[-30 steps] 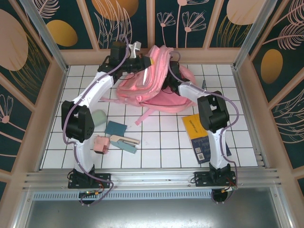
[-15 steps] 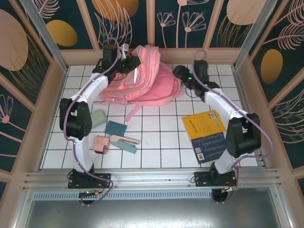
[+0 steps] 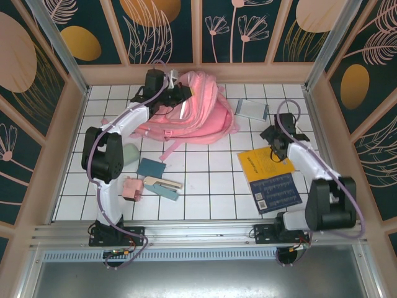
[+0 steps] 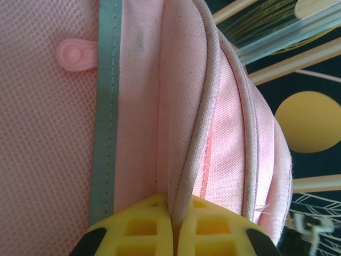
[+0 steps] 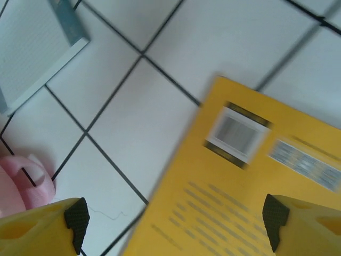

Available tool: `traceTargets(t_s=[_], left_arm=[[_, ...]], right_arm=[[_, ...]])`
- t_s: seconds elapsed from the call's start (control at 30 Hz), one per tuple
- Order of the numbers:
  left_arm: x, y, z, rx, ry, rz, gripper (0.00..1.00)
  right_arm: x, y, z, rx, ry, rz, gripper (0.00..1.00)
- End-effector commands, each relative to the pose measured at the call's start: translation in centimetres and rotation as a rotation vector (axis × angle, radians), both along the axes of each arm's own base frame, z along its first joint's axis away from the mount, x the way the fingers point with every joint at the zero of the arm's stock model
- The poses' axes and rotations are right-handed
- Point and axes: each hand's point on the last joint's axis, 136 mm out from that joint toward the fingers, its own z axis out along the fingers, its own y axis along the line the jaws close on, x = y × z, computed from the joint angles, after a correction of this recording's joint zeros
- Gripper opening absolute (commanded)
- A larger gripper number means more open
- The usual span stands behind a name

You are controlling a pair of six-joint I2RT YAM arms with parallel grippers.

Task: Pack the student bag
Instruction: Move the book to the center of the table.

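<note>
**A:** Where is the bag?

**B:** The pink bag [image 3: 198,112] lies slumped at the far edge of the tiled table [image 3: 205,180], at 12 o'clock from the arm bases. One strap [image 3: 175,148] trails off toward 7 o'clock.

**A:** Is anything gripping it?

**B:** Yes. The left gripper [image 4: 173,229] sits at the bag's 10 o'clock corner. Its yellow fingers are pressed together on a raised piped seam of the pink cloth, just right of a silvery strip [image 4: 106,106].

**A:** And the other one?

**B:** The right gripper [image 5: 175,221] is well clear of the bag, out at its 4 o'clock. Its jaws are spread wide with nothing between them, and it hangs above the far corner of a yellow book [image 3: 263,161].

**A:** What else is on that side?

**B:** A dark blue book [image 3: 277,192] touches the yellow one at its 6 o'clock edge. A grey pad [image 3: 253,110] lies flat at the bag's 3 o'clock, near it but apart.

**A:** And on the left?

**B:** At the bag's 7 o'clock there is a loose cluster. It has a pale green block [image 3: 129,153], a teal card [image 3: 151,167], a small pink box [image 3: 131,188] and a long case [image 3: 164,186].
</note>
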Motion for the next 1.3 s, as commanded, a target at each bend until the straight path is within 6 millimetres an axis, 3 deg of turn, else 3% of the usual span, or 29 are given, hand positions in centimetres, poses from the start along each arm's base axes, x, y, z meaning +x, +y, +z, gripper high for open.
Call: traceTargets(t_s=[0.0, 0.13, 0.2, 0.33, 0.73, 1.0, 1.1, 1.27], left_arm=[[0.8, 0.2, 1.0, -0.008, -0.072, 0.004, 0.00], [0.7, 0.0, 0.7, -0.028, -0.058, -0.002, 0.00], [0.8, -0.1, 0.7, -0.033, -0.056, -0.006, 0.00], [0.7, -0.3, 0.4, -0.051, -0.040, -0.015, 0.00], [0.3, -0.4, 0.0, -0.060, -0.033, -0.025, 0.00], [0.1, -0.6, -1.3, -0.061, -0.005, -0.035, 0.00], [-0.4, -0.8, -1.9, -0.067, 0.010, -0.042, 0.00], [-1.1, -1.4, -2.7, -0.073, 0.029, -0.056, 0.00]], right_arm=[[-5.3, -1.5, -1.6, 0.009, 0.112, -0.163, 0.87], [-9.1, -2.2, -3.5, 0.028, 0.183, -0.241, 0.84], [-9.4, -3.1, -4.2, 0.035, 0.175, -0.253, 0.84], [-7.9, -3.4, -5.3, 0.097, 0.135, -0.213, 0.85], [-1.1, 1.7, -7.4, 0.272, 0.039, 0.111, 0.84], [4.0, 5.4, -4.0, 0.267, -0.075, 0.355, 0.79], [4.7, 8.0, -3.0, 0.358, -0.090, 0.464, 0.75], [5.1, 10.0, -1.4, 0.479, -0.141, 0.505, 0.75]])
